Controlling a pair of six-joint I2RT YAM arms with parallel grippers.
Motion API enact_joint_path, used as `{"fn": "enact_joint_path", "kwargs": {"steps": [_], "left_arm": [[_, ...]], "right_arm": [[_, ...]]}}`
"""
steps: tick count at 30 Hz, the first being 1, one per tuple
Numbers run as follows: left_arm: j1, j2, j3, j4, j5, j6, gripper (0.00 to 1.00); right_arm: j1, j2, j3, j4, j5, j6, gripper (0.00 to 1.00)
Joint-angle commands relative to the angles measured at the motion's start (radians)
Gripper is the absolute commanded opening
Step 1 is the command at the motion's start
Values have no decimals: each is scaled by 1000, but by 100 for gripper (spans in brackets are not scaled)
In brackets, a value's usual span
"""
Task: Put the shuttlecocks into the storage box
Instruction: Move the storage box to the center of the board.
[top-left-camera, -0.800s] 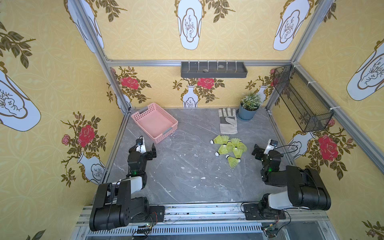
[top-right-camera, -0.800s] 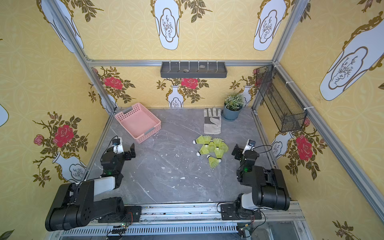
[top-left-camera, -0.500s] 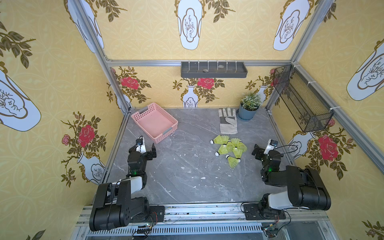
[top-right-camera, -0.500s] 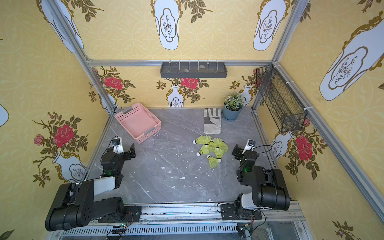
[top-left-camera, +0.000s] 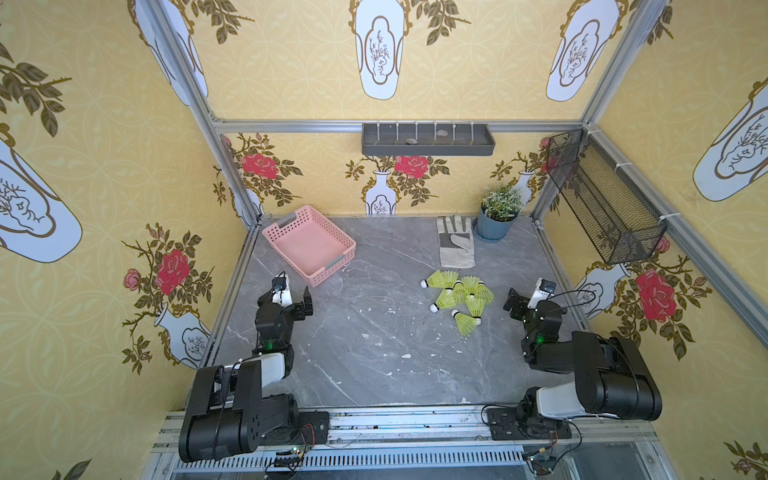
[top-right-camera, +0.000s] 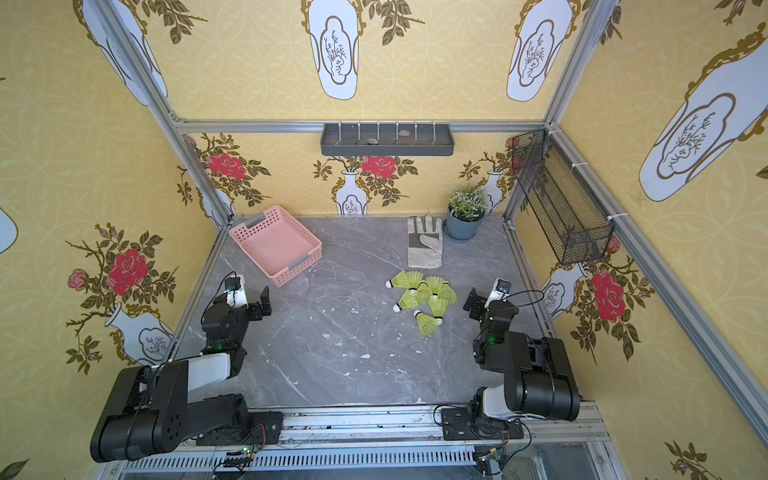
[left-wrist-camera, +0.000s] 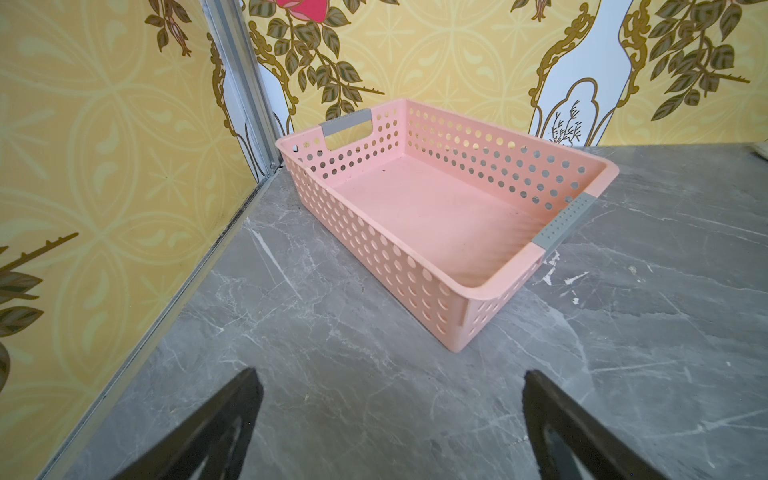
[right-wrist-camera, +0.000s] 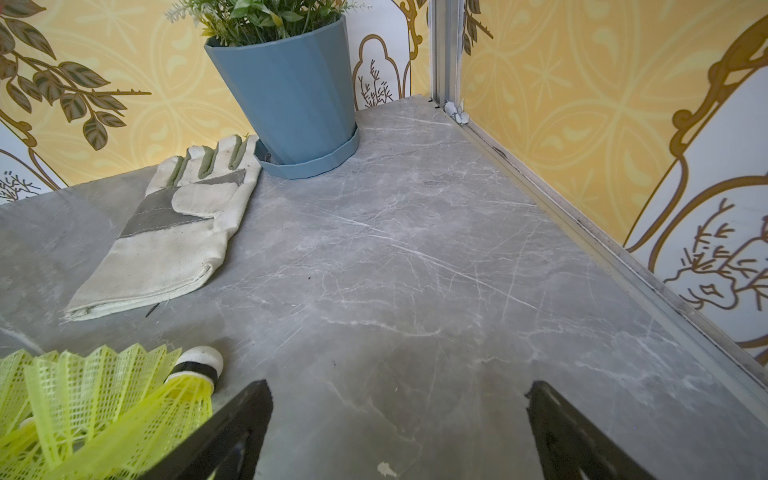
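Grey marble-look desk (top-left-camera: 374, 340). Shallow pink perforated plastic storage box with grey handle pieces (top-left-camera: 328, 274) sits at the far left corner, turned at an angle to the edges, nothing inside in the left wrist view (left-wrist-camera: 374, 257).

Neon yellow-green shuttlecocks with white tips and black bands (top-left-camera: 459, 297) lie in a loose overlapping pile right of centre, nearer the right edge, well apart from the box. Looks like eight, but the skirts overlap so the count is unsure.

Left pincer (left-wrist-camera: 390, 378) is low over the desk by the left edge, just short of the box's near corner, jaws spread wide, holding nothing. Right pincer (right-wrist-camera: 399, 384) is by the right edge just beside the pile, jaws also spread wide and empty. One shuttlecock (right-wrist-camera: 195, 365) lies close to a finger; can't tell if it touches.

White and grey work glove (top-left-camera: 456, 245) lies flat at the far edge, next to a blue potted plant (top-left-camera: 496, 222) in the far right corner.
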Motion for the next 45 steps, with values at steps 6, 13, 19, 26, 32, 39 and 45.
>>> {"fn": "enact_joint_path", "kwargs": {"steps": [6,13,19,26,32,39,45], "left_arm": [[0,-87,-88,106,-68,-22,100],[0,-394,-91,-149,-222,-92,100],[-1,-565,26,-446,-280,-318,100],[-1,-359,318,-743,-108,-474,100],[1,-34,625,-1025,-62,-522,100],[19,185,808,-1142,-37,-542,95],[69,298,878,-1127,90,-565,79]], "right_arm": [[89,-118,22,-76,113,-57,98],[120,-270,42,-222,240,-28,98],[117,-336,87,-369,282,42,98],[117,-305,181,-535,268,73,98],[118,-296,197,-558,244,73,98],[117,-291,205,-564,242,72,98],[119,-268,235,-587,199,81,98]]}}
